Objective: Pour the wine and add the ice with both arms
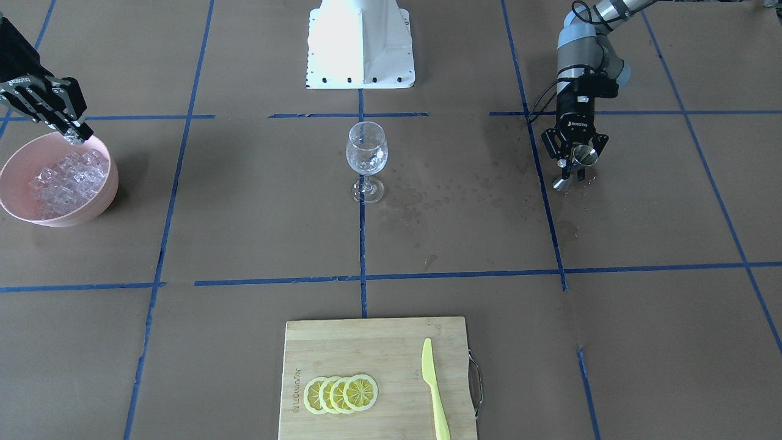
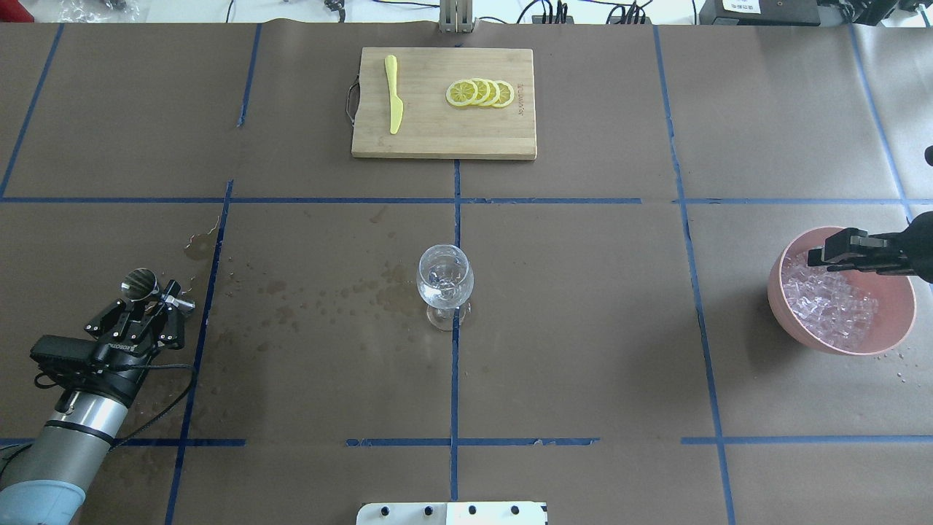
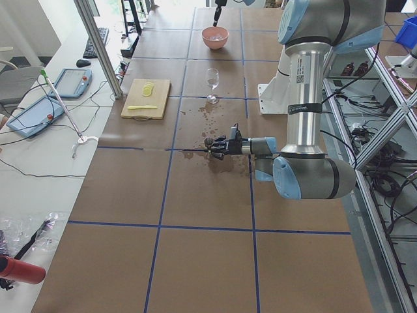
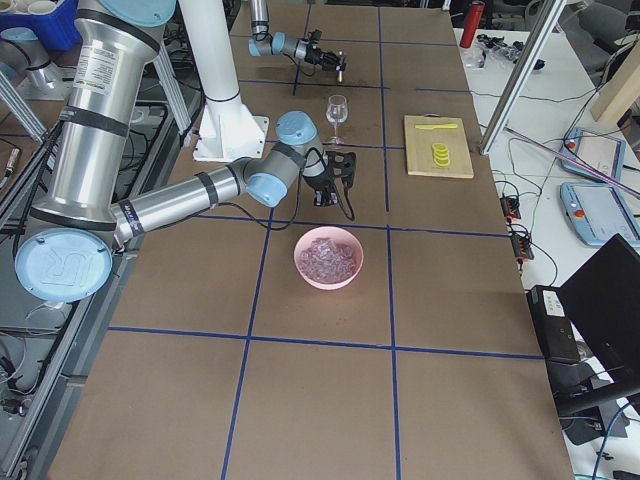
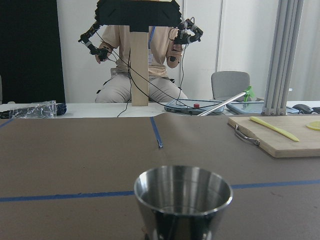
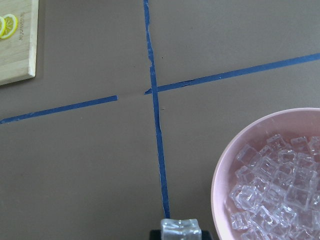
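Ice (image 6: 280, 195) fills the pink bowl (image 6: 220, 170), which stands well off to the right of the wine glass (image 1: 366, 146). My right pincer (image 1: 76, 133) is clamped on a single cube (image 6: 180, 227), held above the heap at the bowl's rim. In my wrist camera, that cube shows over the brown paper (image 6: 90, 175) of the table, just beside the rim.

Wine (image 2: 444, 288) sits as a small clear measure, with glistening drops, low in the glass. The glass stands upright on a blue tape line (image 1: 362, 244). Damp spots (image 1: 452, 189) speckle the paper on the glass's left side, between it and my other arm.

Well to the left of the glass, my left pincer (image 1: 574, 168) is opening around a steel jigger (image 5: 182, 200), its mouth up. I cannot tell whether its foot touches the table.

Beyond the glass, on the side away from me, lies a bamboo cutting board (image 2: 437, 138). On it are four overlapping lemon slices (image 2: 481, 92) and a yellow-green knife (image 2: 393, 95), set apart from them.
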